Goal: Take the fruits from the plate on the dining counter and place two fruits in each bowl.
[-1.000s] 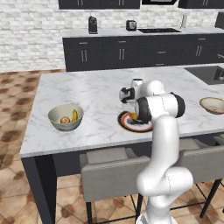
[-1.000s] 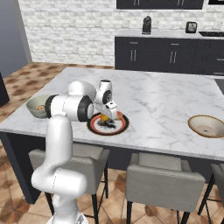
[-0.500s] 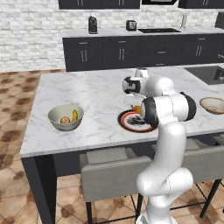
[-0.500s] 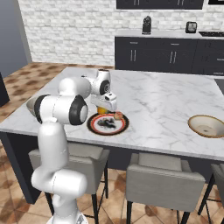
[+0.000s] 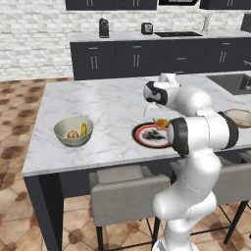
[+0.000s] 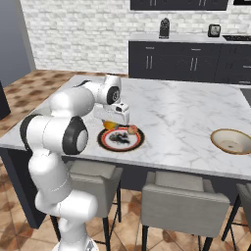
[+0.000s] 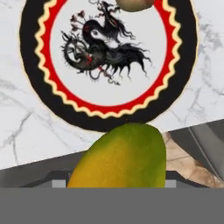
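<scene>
An orange-green fruit (image 7: 120, 157) is pinched by the gripper (image 6: 115, 119) above the plate (image 6: 120, 139) rim; a peach (image 6: 132, 130) is seen at its far edge

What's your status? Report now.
Claw shut on orange fruit, above plate. Peach-like fruit on plate. Tan bowl waiting, no obstacle seen.

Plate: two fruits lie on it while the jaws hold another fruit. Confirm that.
Not quite: only one fruit lies on the plate, the tan-pink round fruit at its rim. The hand view shows this, and the right base view agrees. The rest stands: the jaws hold another, the yellow-orange fruit.
</scene>
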Robot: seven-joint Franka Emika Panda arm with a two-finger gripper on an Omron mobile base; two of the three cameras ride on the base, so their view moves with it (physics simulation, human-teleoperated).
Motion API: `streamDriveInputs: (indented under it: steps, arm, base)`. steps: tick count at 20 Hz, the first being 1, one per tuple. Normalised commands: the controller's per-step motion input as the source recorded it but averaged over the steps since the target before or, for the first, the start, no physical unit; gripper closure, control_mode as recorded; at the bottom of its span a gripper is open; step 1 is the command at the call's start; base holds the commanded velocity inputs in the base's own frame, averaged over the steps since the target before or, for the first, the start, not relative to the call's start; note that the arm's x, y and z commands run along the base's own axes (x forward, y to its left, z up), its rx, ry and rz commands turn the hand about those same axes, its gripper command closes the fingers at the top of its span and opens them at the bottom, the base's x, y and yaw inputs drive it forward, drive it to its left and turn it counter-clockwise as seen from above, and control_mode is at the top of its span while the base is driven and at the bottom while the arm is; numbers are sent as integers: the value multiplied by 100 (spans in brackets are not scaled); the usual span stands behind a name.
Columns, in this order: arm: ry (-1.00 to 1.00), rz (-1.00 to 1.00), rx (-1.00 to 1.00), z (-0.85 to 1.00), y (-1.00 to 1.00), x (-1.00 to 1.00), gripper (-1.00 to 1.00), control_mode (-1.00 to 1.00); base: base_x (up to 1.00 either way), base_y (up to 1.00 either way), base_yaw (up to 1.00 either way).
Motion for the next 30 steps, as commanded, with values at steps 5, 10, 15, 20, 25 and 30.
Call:
streamDriveInputs:
  steps: [5, 10, 15, 20, 25, 30]
  arm:
    - [0, 18, 0, 34, 22, -65, 100, -100]
    - [0, 17, 1, 25, 34, -25, 100, -100]
    - [0, 4, 0, 13, 4, -29, 100, -100]
    - [0, 0, 0, 6, 0, -19, 100, -100]
    - [0, 0, 0, 0, 0, -3, 100, 100]
    - [0, 0, 0, 0, 0, 0, 100, 100]
  base:
    - [0, 0, 0]
    - [0, 0, 0]
    - [0, 0, 0]
    - [0, 0, 0]
    - [-28, -8, 0]
    - [-57, -66, -1]
